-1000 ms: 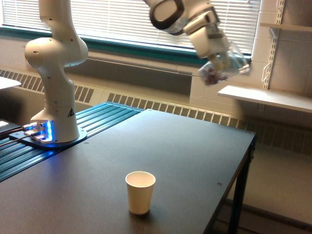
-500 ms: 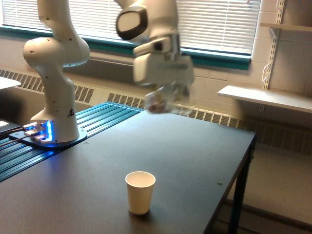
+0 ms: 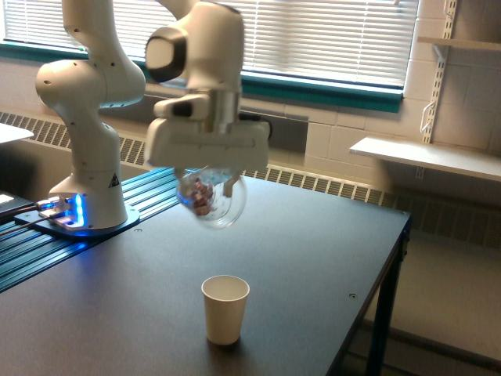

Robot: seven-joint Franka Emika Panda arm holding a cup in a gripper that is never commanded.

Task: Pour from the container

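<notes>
— What is the claw doing?

— The gripper (image 3: 208,178) hangs under the white arm's broad wrist block and is clamped on the container (image 3: 211,199), a small clear plastic cup. One finger (image 3: 232,185) shows as a dark bar against the cup's wall.

— Where exactly is the cup?

— In the air, above the dark table (image 3: 313,258) and clear of it. It is tipped over, with its round rim facing down and toward the camera. Small pink, red and white pieces (image 3: 201,196) are bunched inside against the wall on the exterior view's left.

— Anything beneath it?

— A cream-white paper cup (image 3: 225,309) stands upright on the table, below the clear cup and slightly toward the exterior view's right. The two are well apart vertically. I cannot tell whether anything lies inside the paper cup.

— And further out?

— The arm's base (image 3: 86,211) sits on a ribbed blue-lit platform (image 3: 94,235) at the exterior view's left, with a blue light glowing at its foot. Behind are a window with closed blinds (image 3: 344,39) and a teal sill, a radiator grille along the wall, and a white shelf (image 3: 427,157) at the exterior view's right.
</notes>
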